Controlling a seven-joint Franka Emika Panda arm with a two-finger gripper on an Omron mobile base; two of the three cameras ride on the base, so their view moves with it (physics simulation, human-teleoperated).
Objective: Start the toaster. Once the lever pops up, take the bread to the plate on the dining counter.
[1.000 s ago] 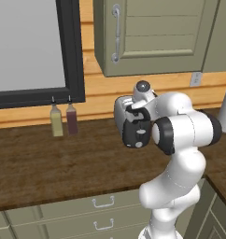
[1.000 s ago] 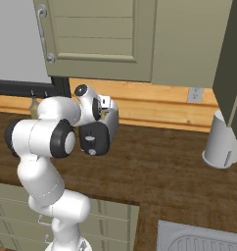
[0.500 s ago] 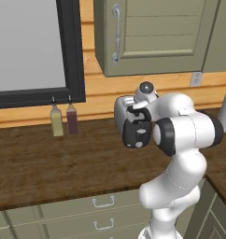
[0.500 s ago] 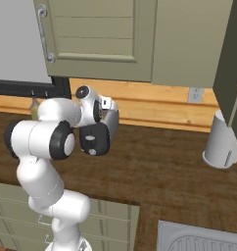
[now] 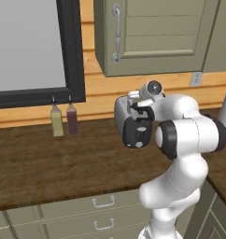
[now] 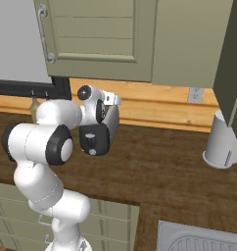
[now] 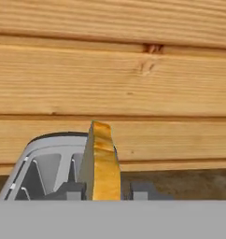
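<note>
The toaster [image 5: 133,127] stands on the brown counter by the wall, its black end face and pale knob [image 5: 139,132] turned toward the base. My hand hangs right over its top slots [image 7: 45,168]. The bread [image 7: 102,163] stands upright, edge-on and golden, rising above the toaster's top. My gripper [image 7: 105,190] is open around the bread, one dark fingertip [image 7: 70,190] on each side of the slice. From the right, the toaster [image 6: 98,131] sits partly behind my arm. The plate and the dining counter are out of view.
Two bottles [image 5: 56,122] [image 5: 72,119] stand at the wall under a black-framed window [image 5: 70,51]. Green wall cabinets [image 5: 157,37] hang above. A white cylinder [image 6: 221,142] stands at the right, with a wall outlet [image 6: 194,94] nearby and a sink [image 6: 199,240] at the lower right.
The jaws still stand apart around the bread. The arm has moved; the toaster and the views stay where they were.
</note>
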